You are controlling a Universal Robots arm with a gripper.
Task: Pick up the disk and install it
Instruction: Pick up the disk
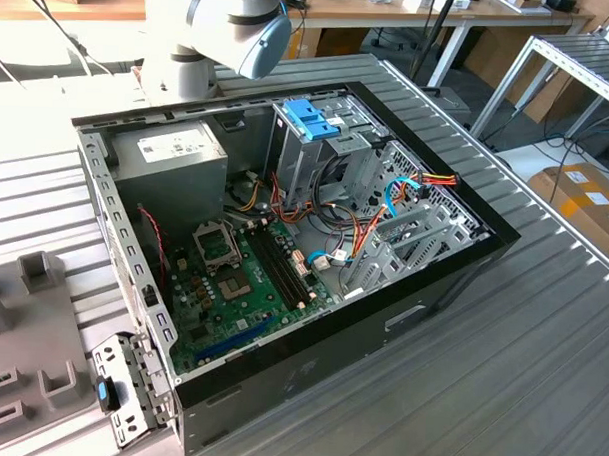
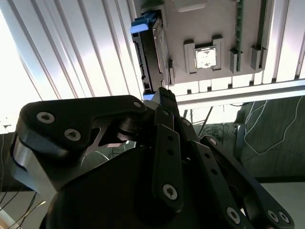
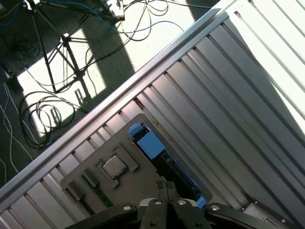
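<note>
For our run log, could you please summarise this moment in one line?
gripper: shut, over disk, not holding | disk: on edge in grey fixture | case: open

In the exterior view, inside the open case (image 1: 330,361), the motherboard (image 1: 233,281) lies clear from above at 7 o'clock. The power supply (image 1: 177,164) blocks 10, and the blue-handled drive cage (image 1: 313,123) and cables (image 1: 362,230) crowd 12 to 2. In the first wrist view, bare ribbed table (image 3: 224,95) flanks the disk (image 3: 151,144); a processor holder (image 3: 113,166) stands near its other side.

Ribbed metal table (image 1: 540,356) carries open computer case (image 1: 381,331); grey fixture plate (image 1: 21,323) lies beside case, toward exterior view's left.
</note>
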